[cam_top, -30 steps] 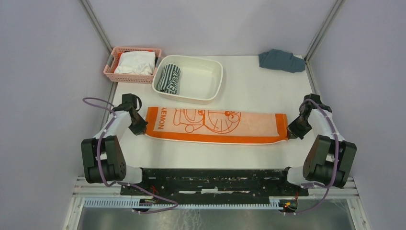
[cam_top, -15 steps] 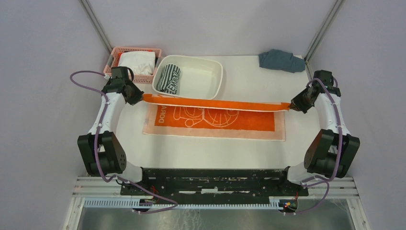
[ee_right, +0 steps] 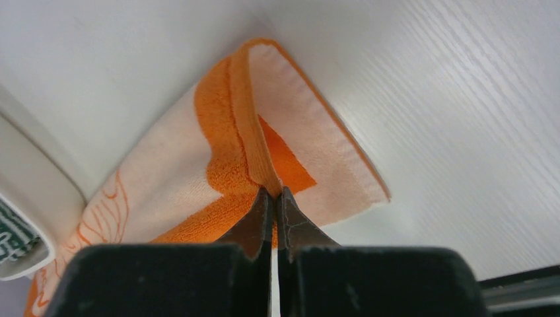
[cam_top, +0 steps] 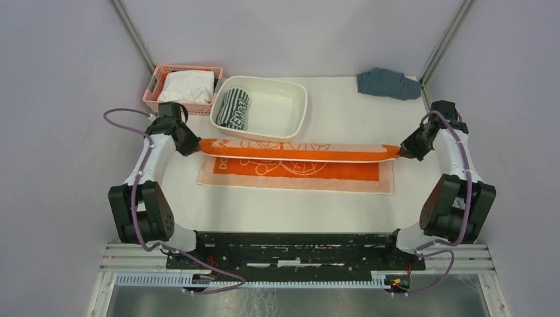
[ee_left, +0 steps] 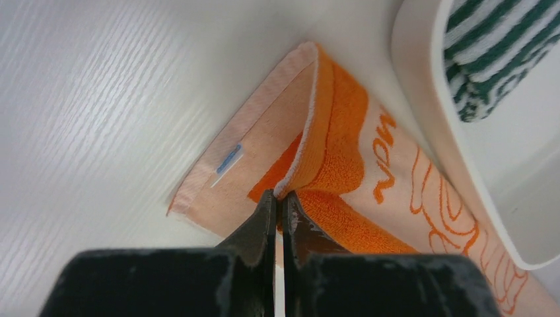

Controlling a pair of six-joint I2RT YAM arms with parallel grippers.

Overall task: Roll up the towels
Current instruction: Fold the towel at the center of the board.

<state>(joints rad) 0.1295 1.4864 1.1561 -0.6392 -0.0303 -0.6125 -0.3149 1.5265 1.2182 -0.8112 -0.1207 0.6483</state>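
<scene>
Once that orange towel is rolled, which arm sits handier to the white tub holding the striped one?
Left, likely. The left tool, shut on the orange terry towel, sits beside the white plastic tub; the right tool is farther away.

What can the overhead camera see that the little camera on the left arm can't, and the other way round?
Only the overhead view: the right claw gripping one end of the orange towel, the pink basket holding a white cloth, and a blue-grey cloth. Only the left wrist view: a small blue mark on the towel's peach underside. Both: the left claw shut on the orange towel, and the striped towel in the white tub.
</scene>
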